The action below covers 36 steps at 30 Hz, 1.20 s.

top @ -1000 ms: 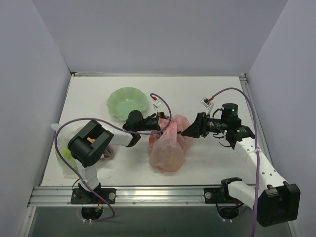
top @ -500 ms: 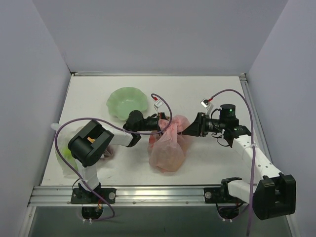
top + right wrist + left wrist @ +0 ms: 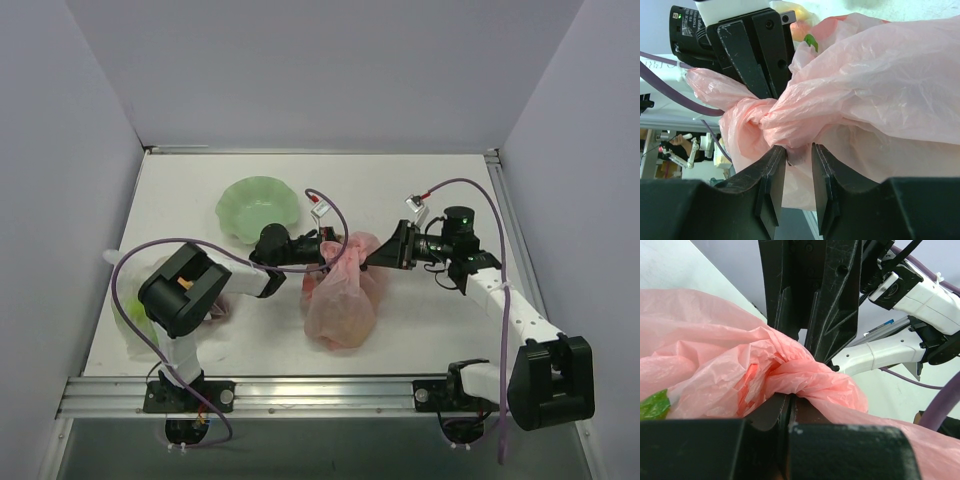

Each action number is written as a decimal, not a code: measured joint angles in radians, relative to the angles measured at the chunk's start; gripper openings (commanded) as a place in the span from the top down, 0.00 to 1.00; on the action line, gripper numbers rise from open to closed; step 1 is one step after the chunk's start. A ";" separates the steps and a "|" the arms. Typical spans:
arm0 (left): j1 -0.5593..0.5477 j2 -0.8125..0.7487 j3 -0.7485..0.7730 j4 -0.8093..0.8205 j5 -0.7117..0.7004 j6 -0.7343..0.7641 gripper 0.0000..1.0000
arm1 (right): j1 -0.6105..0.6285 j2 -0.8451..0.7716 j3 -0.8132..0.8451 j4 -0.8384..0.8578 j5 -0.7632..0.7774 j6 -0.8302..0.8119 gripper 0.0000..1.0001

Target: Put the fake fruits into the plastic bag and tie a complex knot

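Pink bag [image 3: 340, 300] is lying mid-table, its neck bunching at 12 o'clock. Left gripper [image 3: 324, 254] is clamping it tight from 10 o'clock. Right gripper [image 3: 369, 264], fingers narrowly parted, is closing on plastic from 2 o'clock, likely to tension the knot.

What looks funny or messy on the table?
Nothing is spilled or broken. The only odd-looking thing is the plastic bag: its top is scrunched and twisted into a tight bunch between the left gripper and the right gripper, while the full part sags on the table. That fits tying a knot.
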 measured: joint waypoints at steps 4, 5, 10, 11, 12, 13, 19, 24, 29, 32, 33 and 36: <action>0.000 0.003 0.000 0.011 0.005 -0.005 1.00 | 0.018 0.000 -0.009 0.039 -0.008 0.030 0.86; 0.000 0.004 0.000 0.014 0.009 -0.007 1.00 | 0.018 0.000 -0.011 0.046 -0.008 0.035 0.95; 0.003 0.004 0.000 0.019 0.025 -0.016 0.94 | 0.012 0.004 -0.014 0.052 -0.013 0.040 1.00; 0.003 0.004 0.000 0.019 0.027 -0.016 0.91 | 0.011 0.004 -0.014 0.051 -0.015 0.035 1.00; 0.003 0.004 0.000 0.019 0.028 -0.014 0.83 | 0.010 0.004 -0.014 0.050 -0.017 0.026 1.00; 0.003 0.004 0.000 0.018 0.029 -0.012 0.79 | 0.009 0.004 -0.014 0.045 -0.019 0.017 1.00; 0.011 -0.016 -0.018 -0.029 0.036 0.034 0.55 | -0.010 0.003 0.003 -0.046 -0.027 -0.074 1.00; 0.058 -0.112 -0.058 -0.171 0.047 0.139 0.52 | -0.010 -0.006 0.059 -0.159 -0.023 -0.188 1.00; 0.162 -0.250 -0.063 -0.386 0.085 0.311 0.46 | -0.010 -0.016 0.114 -0.263 -0.014 -0.300 1.00; 0.253 -0.347 -0.045 -0.628 0.130 0.504 0.38 | -0.010 -0.019 0.140 -0.324 -0.011 -0.361 1.00; 0.274 -0.370 -0.015 -0.750 0.137 0.602 0.38 | -0.009 -0.019 0.146 -0.340 -0.007 -0.380 1.00; 0.283 -0.411 0.141 -1.157 0.139 0.922 0.31 | -0.008 -0.020 0.159 -0.386 0.007 -0.431 1.00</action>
